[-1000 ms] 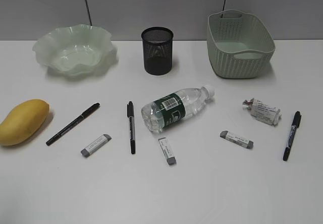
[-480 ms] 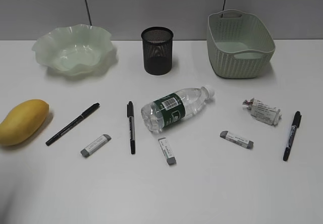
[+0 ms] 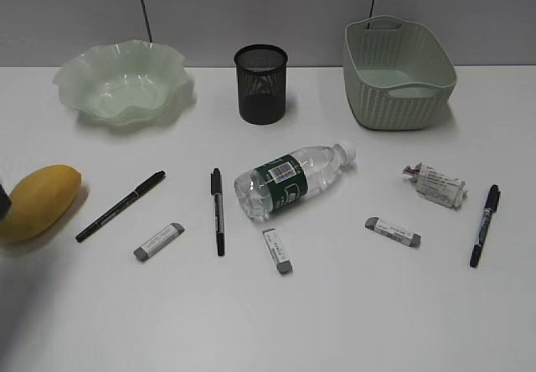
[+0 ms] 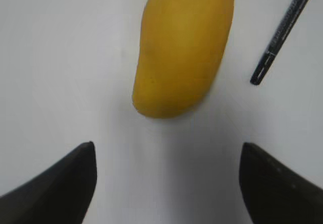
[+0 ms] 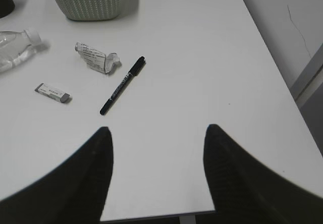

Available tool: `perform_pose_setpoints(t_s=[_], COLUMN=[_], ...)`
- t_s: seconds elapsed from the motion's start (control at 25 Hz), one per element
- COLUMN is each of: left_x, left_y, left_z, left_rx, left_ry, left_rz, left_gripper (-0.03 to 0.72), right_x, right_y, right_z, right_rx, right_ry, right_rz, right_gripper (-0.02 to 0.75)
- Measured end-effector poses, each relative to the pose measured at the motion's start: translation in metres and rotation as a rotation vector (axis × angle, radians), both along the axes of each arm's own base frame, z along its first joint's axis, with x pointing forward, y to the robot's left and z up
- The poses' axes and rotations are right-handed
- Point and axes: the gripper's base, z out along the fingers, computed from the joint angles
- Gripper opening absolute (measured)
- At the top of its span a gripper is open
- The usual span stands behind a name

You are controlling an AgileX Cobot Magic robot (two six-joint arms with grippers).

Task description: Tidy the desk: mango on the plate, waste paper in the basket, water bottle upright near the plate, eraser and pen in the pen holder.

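You have a plain white counter point(image 3: 335, 322) against a grey wall, with everything on it untouched by either arm. Take the mango point(image 3: 38, 201) as your landmark: it lies at the far left of the counter, on its side, its long axis running from near-left to far-right in the exterior view.

Your left hand point(image 4: 166, 183) is the nearer one by a wide margin. In the left wrist view it sits just short of the mango's blunt end, fingers spread wide and holding nothing, with the fruit's long axis pointing straight away between them. A black pen point(image 4: 282, 30) lies just right of the mango, apart from it. I judge the coming move turns on this: the hand is lined up along the length, so it must advance over the fruit to close across its narrower width.

The plate point(image 3: 123, 81) stands beyond the mango, toward the wall and slightly right.

Well right of the mango, your right hand point(image 5: 156, 173) hovers over the counter's near right corner, part open and empty, a pen point(image 5: 122, 85) and the waste paper point(image 5: 96, 57) ahead of it.
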Motion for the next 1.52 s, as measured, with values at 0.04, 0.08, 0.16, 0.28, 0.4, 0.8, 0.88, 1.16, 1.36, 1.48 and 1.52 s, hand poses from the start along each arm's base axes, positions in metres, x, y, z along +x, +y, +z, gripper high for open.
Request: perform_pose_setpoints(t_s=[0.04,0.08,0.16,0.28,0.4,0.8,0.88,1.16,1.36,1.48,1.52], left_x=[0.006,0.014,0.026,0.042,0.055,0.081,0.082,0.088,0.096,0.100,0.103], left_y=[-0.001,-0.002,-0.005,-0.008,-0.009,-0.010,-0.011,-0.014,-0.016,-0.018,-0.018], left_z=[-0.004,-0.010,-0.017,-0.027,-0.038,-0.070,-0.074,-0.068,-0.051,-0.035,-0.024], left_rx=[-0.004,-0.013,-0.017,-0.012,-0.004,0.008,0.008,-0.021,-0.039,-0.056,-0.063], left_ry=[0.016,0.040,0.068,0.097,0.121,0.190,0.203,0.202,0.232,0.232,0.205], left_rz=[-0.017,-0.027,-0.058,-0.087,-0.098,-0.116,-0.119,-0.103,-0.107,-0.108,-0.107], left_gripper=[0.680,0.681,0.680,0.680,0.680,0.680,0.673,0.573,0.573,0.573,0.573], right_x=[0.000,0.000,0.000,0.000,0.000,0.000,0.000,0.000,0.000,0.000,0.000], right_y=[0.000,0.000,0.000,0.000,0.000,0.000,0.000,0.000,0.000,0.000,0.000], right_z=[0.000,0.000,0.000,0.000,0.000,0.000,0.000,0.000,0.000,0.000,0.000], right_rx=[0.000,0.000,0.000,0.000,0.000,0.000,0.000,0.000,0.000,0.000,0.000], right_ry=[0.000,0.000,0.000,0.000,-0.001,0.000,0.000,0.000,0.000,-0.001,-0.001], right_rz=[0.000,0.000,0.000,0.000,0.000,0.000,0.000,0.000,0.000,0.000,0.000], right_gripper=[0.459,0.459,0.459,0.459,0.459,0.459,0.459,0.459,0.459,0.459,0.459])
